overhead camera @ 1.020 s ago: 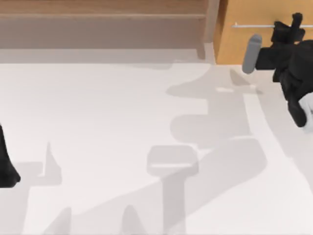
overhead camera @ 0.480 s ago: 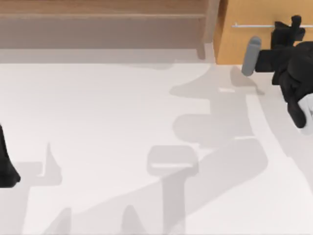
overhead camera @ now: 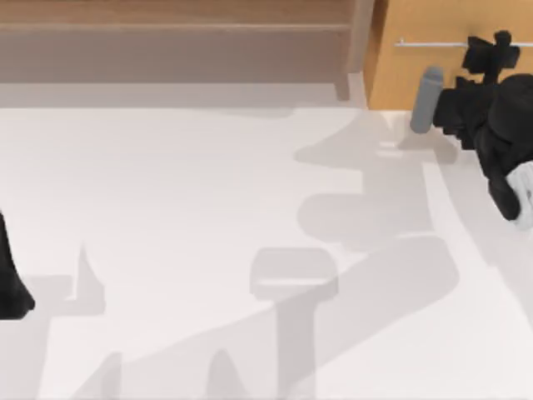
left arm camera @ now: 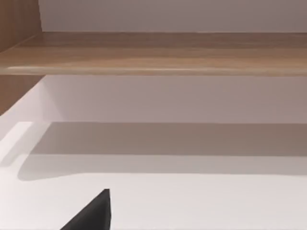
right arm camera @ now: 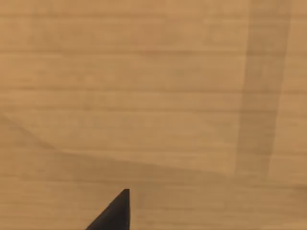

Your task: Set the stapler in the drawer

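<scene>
Orange-tan drawer (overhead camera: 454, 67) front stands closed at the table's far right corner, right gripper (overhead camera: 483, 57) at its silver handle (overhead camera: 429, 43), finger state indeterminable.

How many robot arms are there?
2. The left arm sits parked at the table's left edge. The right arm is at the far right, its right gripper up by the drawer handle.

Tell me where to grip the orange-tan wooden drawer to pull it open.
Grip the thin silver bar handle across the orange-tan wooden drawer front, probably mid-span. Come straight at the front from the table side, fingers straddling the bar crosswise, since it runs horizontally. The right gripper sits by its right part.
</scene>
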